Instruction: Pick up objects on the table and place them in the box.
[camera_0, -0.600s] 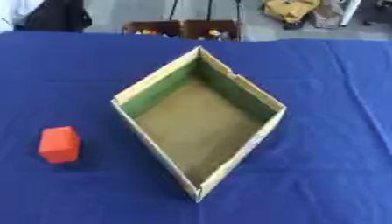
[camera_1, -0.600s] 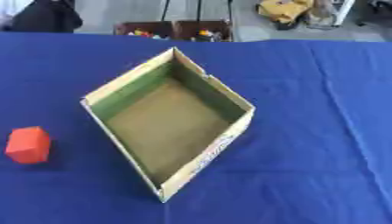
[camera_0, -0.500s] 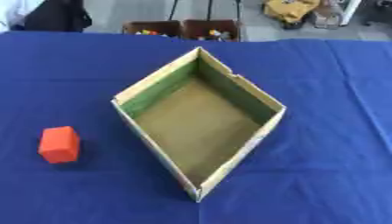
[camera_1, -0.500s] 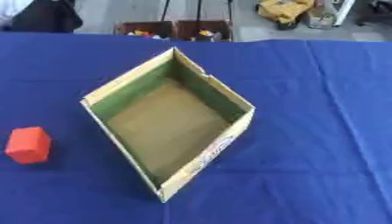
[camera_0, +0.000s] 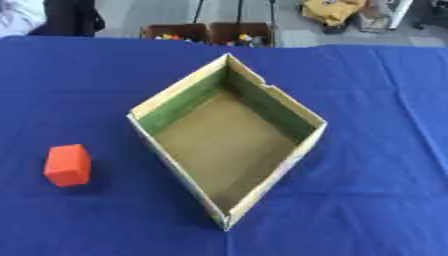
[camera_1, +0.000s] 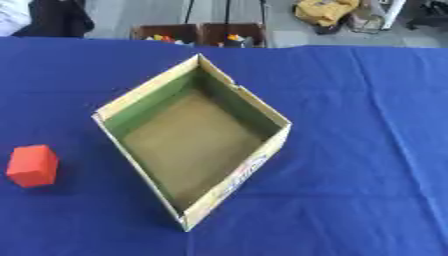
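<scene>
The box (camera_0: 229, 145) stood empty on the blue surface (camera_0: 376, 150); nothing was placed yet. Your one orange block (camera_0: 67, 165) lay well left, ungrasped. Neither hand showed, so their state couldn't be told.

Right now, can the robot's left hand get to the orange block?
Probably yes. The orange block sits alone on the blue cloth, on the robot's left, apart from the box, with nothing on or around it. Neither hand is in view, so reach is a guess.
</scene>
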